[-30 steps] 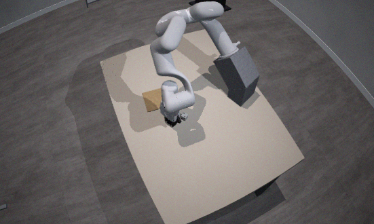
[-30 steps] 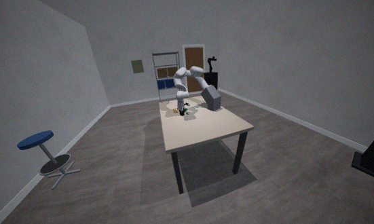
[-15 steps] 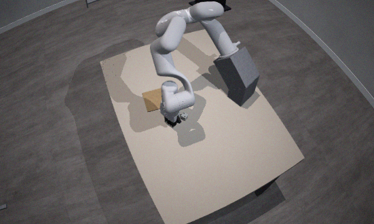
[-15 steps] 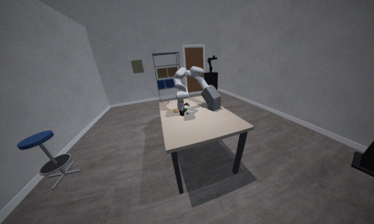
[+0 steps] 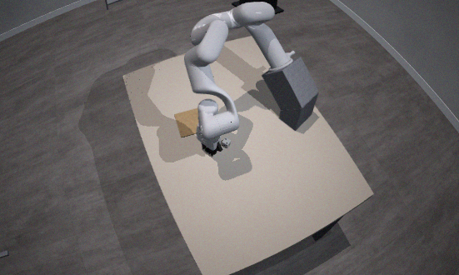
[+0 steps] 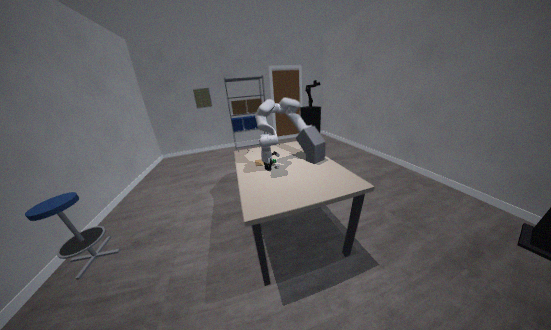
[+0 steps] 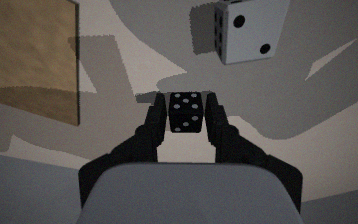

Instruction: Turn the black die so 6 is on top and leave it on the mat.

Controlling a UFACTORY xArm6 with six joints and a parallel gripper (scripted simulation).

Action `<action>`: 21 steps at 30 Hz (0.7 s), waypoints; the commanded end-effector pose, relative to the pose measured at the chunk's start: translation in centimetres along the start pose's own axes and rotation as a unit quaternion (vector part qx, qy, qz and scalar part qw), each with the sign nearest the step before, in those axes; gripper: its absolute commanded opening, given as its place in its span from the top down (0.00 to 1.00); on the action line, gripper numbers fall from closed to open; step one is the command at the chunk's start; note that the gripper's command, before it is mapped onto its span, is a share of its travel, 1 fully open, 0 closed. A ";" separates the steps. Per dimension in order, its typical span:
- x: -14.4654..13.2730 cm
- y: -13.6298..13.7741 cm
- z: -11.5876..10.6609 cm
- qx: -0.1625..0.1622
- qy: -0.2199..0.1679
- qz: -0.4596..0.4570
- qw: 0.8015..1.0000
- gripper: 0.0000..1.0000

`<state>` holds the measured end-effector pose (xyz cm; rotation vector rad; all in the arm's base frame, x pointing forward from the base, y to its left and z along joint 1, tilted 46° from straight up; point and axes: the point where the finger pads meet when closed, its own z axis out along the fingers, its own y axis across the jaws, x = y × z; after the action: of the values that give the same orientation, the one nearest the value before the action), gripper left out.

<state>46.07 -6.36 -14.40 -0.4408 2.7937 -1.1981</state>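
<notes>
The black die [image 7: 185, 113] is on the table top beside the mat, between the gripper's fingertips in the wrist view. Of its two visible faces, the upper in the picture shows 5 and the lower shows 3. My gripper [image 7: 185, 103] [image 5: 211, 151] [image 6: 268, 167] is partly open around it, with a narrow gap on each side. The tan mat [image 7: 28, 55] [image 5: 187, 122] [image 6: 259, 163] lies flat to the left. A white die [image 7: 251, 32] [image 5: 225, 142] stands to the right, with 2 on its large visible face. The arm hides the black die in the top and exterior views.
The pale table [image 5: 251, 208] [image 6: 302, 190] carries the grey arm base [image 5: 291, 93] [image 6: 311, 144] at its right. The white die is close to the gripper's right side. The mat's near edge is to the left of the fingers in the wrist view.
</notes>
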 end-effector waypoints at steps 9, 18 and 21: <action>-0.1 0.0 -0.1 0.000 -0.001 0.000 1.000 0.73; -0.1 0.0 -0.1 0.000 -0.001 0.000 1.000 0.73; -0.1 0.0 -0.1 0.000 -0.001 0.000 1.000 0.73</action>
<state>46.07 -6.35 -14.40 -0.4408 2.7936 -1.1980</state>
